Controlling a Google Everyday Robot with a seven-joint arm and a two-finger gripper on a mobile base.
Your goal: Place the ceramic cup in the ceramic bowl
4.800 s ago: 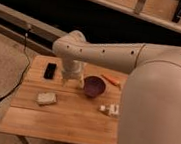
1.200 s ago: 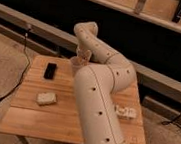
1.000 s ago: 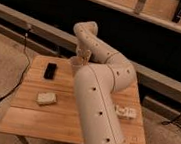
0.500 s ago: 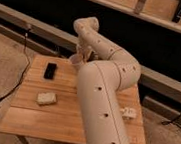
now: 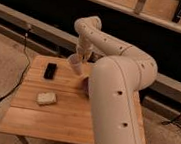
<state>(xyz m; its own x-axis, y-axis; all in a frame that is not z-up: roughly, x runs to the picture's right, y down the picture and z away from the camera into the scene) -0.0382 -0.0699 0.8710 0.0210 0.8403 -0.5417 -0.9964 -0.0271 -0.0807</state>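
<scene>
The ceramic cup [image 5: 76,63] is small and pale pinkish-white. It hangs tilted above the back of the wooden table [image 5: 52,119]. My gripper [image 5: 81,54] comes down on it from above and is shut on its rim. The ceramic bowl is almost wholly hidden behind my arm. Only a dark maroon sliver [image 5: 86,82] of it shows, just right of and below the cup. The cup is above the table and left of the bowl's edge, not in it.
A flat black phone [image 5: 49,71] lies at the table's back left. A pale sponge-like block [image 5: 46,98] lies on the left middle. My thick white arm [image 5: 115,100] covers the table's right half. Cables [image 5: 3,92] run over the floor at the left.
The cup is now in the gripper's hold. My arm has swung nearer the camera and now hides the small white item on the right of the table.
</scene>
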